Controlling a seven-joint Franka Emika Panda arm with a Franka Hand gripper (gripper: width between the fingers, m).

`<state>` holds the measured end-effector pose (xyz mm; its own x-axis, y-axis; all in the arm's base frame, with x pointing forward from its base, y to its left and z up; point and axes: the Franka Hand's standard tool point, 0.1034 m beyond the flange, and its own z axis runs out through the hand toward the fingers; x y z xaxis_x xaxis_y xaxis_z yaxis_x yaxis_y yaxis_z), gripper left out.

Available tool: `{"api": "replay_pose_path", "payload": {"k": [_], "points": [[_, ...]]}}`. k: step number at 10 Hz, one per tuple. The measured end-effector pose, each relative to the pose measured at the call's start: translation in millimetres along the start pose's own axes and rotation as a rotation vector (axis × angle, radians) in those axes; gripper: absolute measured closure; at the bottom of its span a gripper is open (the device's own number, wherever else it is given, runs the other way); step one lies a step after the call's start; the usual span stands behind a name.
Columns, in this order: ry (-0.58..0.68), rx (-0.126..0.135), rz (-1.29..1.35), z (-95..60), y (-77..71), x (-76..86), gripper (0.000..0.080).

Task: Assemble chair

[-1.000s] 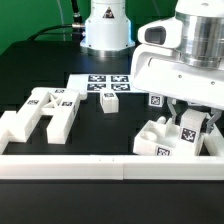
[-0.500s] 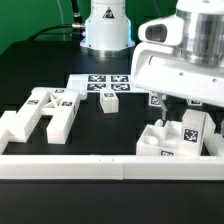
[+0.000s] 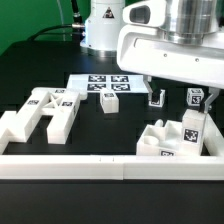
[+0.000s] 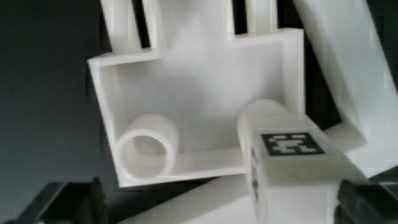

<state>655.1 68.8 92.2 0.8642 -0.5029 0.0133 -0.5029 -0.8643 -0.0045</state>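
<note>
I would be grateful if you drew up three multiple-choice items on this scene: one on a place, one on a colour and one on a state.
1. Where is the H-shaped frame in the exterior view?
A. on the exterior view's left
B. on the exterior view's right
C. at the far back edge

2. What colour is the small block by the marker board?
A. red
B. white
C. blue

3. How does the H-shaped frame rest?
A. standing upright on its legs
B. lifted clear of the table
C. lying flat on the table

Answers:
1. A, as it lies at the left middle of the exterior view.
2. B, as its body is white and bears a black-and-white tag.
3. C, as its broad face is down on the black top.
</note>
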Motion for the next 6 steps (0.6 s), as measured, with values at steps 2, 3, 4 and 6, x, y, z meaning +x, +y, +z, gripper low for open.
{"api": "replay_pose_path", "payload": {"k": [2,3,4,6], "points": [[-0.001,-0.001,0.000,1.1,0.5,-0.3,0.0151],[-0.001,-0.001,0.000,1.3,0.6,-0.3,0.0151],[-0.001,-0.001,0.000,1.4,0.7,-0.3,0.0151],[-0.014,-0.013,-0.154,-2.9,6.3,-3.5,0.0151]]}}
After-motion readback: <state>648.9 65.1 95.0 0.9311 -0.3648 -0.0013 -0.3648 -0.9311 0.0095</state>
